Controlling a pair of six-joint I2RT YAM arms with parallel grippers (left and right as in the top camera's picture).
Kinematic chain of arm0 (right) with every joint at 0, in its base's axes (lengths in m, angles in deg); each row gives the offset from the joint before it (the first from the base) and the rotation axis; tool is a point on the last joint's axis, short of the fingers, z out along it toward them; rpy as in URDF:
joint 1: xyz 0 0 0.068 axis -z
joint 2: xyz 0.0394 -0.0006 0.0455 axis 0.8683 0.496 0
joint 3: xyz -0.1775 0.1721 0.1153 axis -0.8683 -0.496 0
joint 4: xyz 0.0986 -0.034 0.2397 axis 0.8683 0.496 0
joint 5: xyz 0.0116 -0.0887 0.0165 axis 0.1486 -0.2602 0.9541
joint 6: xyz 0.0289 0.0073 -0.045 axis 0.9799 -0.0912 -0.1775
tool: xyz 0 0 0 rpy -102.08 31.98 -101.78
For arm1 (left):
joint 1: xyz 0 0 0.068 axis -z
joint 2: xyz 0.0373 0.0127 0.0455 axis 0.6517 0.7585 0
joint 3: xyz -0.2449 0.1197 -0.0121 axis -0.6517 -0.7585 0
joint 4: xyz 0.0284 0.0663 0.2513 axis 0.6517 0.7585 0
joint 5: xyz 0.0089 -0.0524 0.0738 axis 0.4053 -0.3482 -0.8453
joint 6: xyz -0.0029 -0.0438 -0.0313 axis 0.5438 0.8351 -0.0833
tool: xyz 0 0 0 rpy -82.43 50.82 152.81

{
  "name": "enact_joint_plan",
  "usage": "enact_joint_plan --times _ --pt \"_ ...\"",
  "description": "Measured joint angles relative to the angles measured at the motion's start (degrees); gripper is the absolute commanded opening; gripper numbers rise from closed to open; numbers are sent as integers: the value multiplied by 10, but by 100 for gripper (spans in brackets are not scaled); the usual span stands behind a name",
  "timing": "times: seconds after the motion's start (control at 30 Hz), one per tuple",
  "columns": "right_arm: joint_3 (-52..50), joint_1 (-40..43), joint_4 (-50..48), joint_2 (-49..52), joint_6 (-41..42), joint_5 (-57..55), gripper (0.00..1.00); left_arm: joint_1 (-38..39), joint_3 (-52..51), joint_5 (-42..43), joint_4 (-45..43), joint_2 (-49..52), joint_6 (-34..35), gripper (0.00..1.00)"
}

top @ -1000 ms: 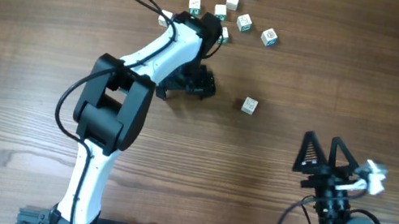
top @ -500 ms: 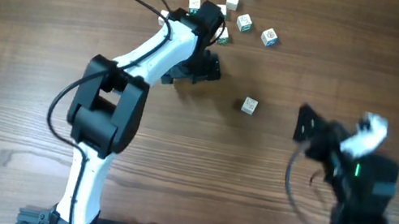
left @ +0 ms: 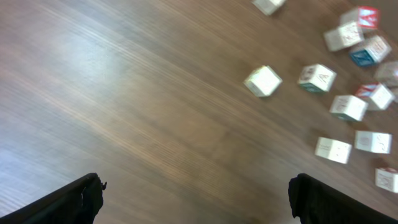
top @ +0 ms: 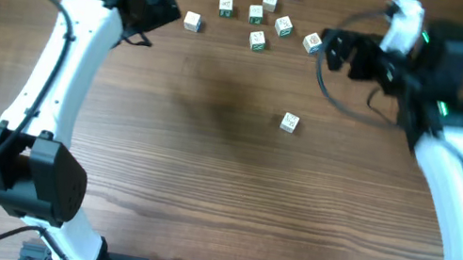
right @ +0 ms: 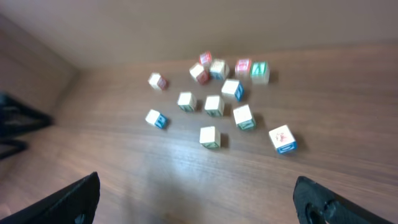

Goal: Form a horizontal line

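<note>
Wooden tabletop (top: 201, 192), scattered letter cubes (top: 256, 12), left pincer (left: 199, 199) and right pincer (right: 199, 202) agape

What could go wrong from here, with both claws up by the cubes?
1. The cubes lie close together, so an open claw reaching for one may knock its neighbours.
2. The left claw and right claw flank the same cluster; reaching in together, they might collide.
3. The lone cube sits apart from the rest and could be left out of the line.
</note>
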Motion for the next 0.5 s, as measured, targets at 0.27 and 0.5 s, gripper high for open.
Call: enact_joint_plan --times 0.27,0.5 --pt "348 -68 159 320 -68 -86 99 -19 0 0 37 0 0 100" --pt "455 -139 139 450 -137 -224 99 -19 0 17 45 0 0 100"
